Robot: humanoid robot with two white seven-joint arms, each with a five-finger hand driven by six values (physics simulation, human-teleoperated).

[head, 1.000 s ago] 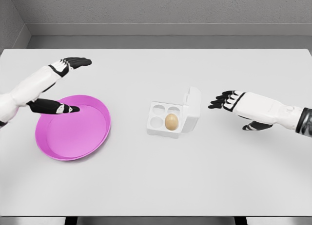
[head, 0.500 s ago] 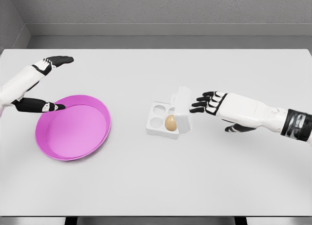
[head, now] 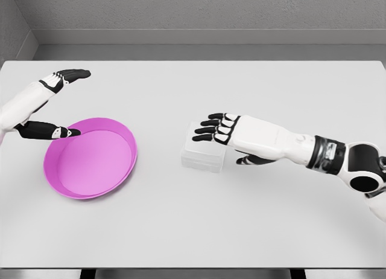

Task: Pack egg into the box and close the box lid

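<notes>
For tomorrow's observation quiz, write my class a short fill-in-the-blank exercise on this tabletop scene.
1. The lid of the box is ____.
2. The ____ hand lies over the box with its fingers spread.
3. The bowl is ____ in colour.
4. The left hand is beside the bowl, holding ____.

Missing words: closed; right; pink; nothing

A wide white table (head: 199,224) fills the view, evenly lit. Behind its far edge runs a grey floor strip (head: 211,51), then a rough grey wall (head: 199,10) meeting a side wall at left.
</notes>
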